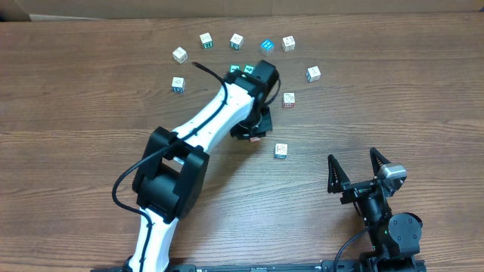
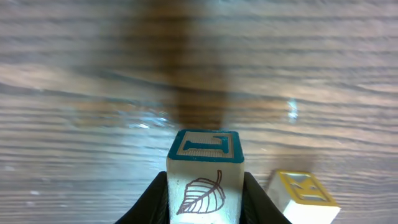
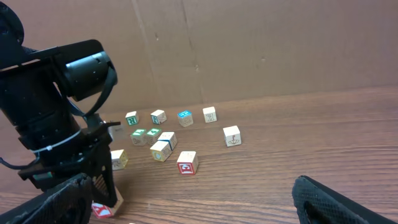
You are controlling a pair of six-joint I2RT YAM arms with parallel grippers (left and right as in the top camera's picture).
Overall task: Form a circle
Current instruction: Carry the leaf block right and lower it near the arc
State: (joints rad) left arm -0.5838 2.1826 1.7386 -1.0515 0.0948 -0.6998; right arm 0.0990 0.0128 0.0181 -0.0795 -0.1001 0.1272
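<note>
My left gripper [image 2: 205, 202] is pinching a small cube [image 2: 204, 163] with a teal-framed top and a leaf drawn on its side. It is close to the table [image 2: 93, 93], with a yellow-marked cube [image 2: 303, 191] just beside it, at the lower side of the loose ring of cubes [image 1: 237, 41]. My right gripper [image 1: 352, 155] is spread wide near the front right, well apart from the cubes.
</note>
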